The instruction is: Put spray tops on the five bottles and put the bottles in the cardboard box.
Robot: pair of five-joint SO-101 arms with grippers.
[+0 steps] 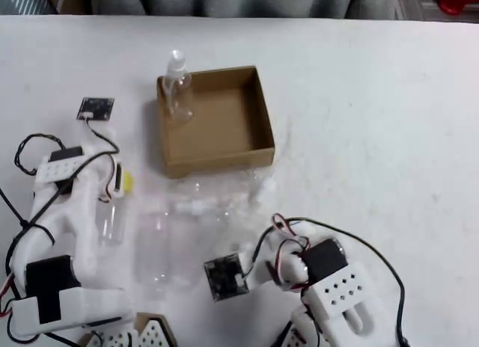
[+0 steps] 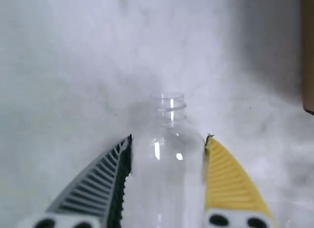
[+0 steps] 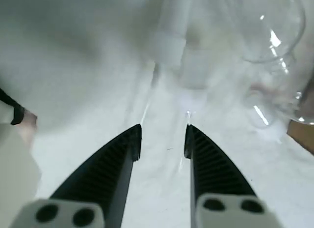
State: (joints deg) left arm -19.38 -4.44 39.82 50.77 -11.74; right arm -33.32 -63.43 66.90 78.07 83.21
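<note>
The bottle (image 2: 169, 110) could slip or tilt when a top is pushed on, because its wall is smooth and the left gripper (image 2: 168, 139) holds it only by the sides, fingers closed on it. It is clear and uncapped, at lower centre. The right gripper (image 3: 162, 134) is open, with a white spray top (image 3: 171, 36) ahead.

The box (image 1: 217, 119) is open above; a capped bottle (image 1: 178, 89) stands in its far left corner, the rest of its floor bare. Bare table (image 1: 374, 123) stretches right of the box and beyond it. On the box's near side, clear bottles (image 1: 153, 250) and spray tops (image 1: 263, 187) lie scattered across the way. A small board (image 1: 96, 108) lies left of the box.
</note>
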